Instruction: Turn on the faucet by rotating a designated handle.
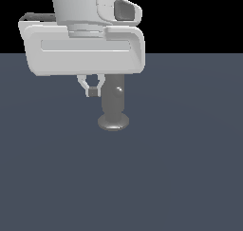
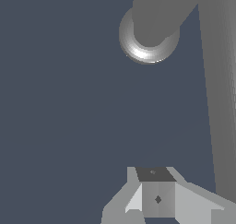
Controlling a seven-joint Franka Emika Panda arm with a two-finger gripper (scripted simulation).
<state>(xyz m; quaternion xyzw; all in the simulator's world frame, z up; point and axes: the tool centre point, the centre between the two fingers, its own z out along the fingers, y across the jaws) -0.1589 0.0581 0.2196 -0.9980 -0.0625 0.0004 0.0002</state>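
Observation:
The faucet is a glossy grey upright cylinder on a round flared base, standing on the dark floor. Its top is hidden behind my white hand in the exterior view. In the wrist view the faucet is seen from above with its base ring around it. The handle shows in the wrist view as a long grey rod running close beside my fingers. It shows as a small round knob on the front of the cylinder in the exterior view. My gripper is shut and empty, hanging just to the exterior view's left of the cylinder, near its upper part. The shut gripper also shows in the wrist view.
A flat dark blue-grey floor lies all around the faucet. Nothing else stands on it in either view.

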